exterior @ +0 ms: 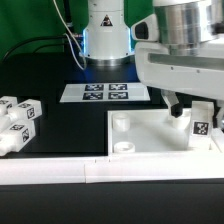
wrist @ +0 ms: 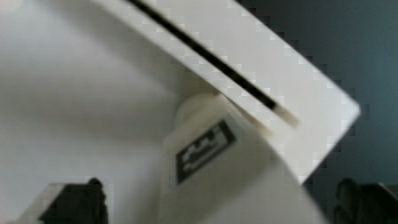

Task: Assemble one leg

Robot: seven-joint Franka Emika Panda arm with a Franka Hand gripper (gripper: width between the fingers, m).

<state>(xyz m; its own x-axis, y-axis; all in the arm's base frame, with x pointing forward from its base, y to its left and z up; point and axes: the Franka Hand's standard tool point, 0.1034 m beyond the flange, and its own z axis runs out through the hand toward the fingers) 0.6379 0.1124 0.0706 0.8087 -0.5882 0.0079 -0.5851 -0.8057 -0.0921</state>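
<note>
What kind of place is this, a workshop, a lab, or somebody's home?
Most likely a robotics lab bench: a robot arm works over a black table, a marker board lies flat on it, and tagged white legs wait near a white panel.

The desk (exterior: 60,125) is a matt black surface with almost no shine. On it, at the lower right of the exterior view, the square panel (exterior: 150,135) looks like smooth white plastic with a dull, even finish. The leg (exterior: 199,126) standing upright on it at the right edge is the same smooth white plastic and carries a flat black-and-white printed tag. The spare legs (exterior: 18,122) at the left edge match it. The marker board (exterior: 104,93) in the upper middle looks thin, flat and paper-like. The arm (exterior: 185,50) has a glossy white shell, while the end effector (exterior: 187,108) has dark, matt fingers (wrist: 68,200).
</note>
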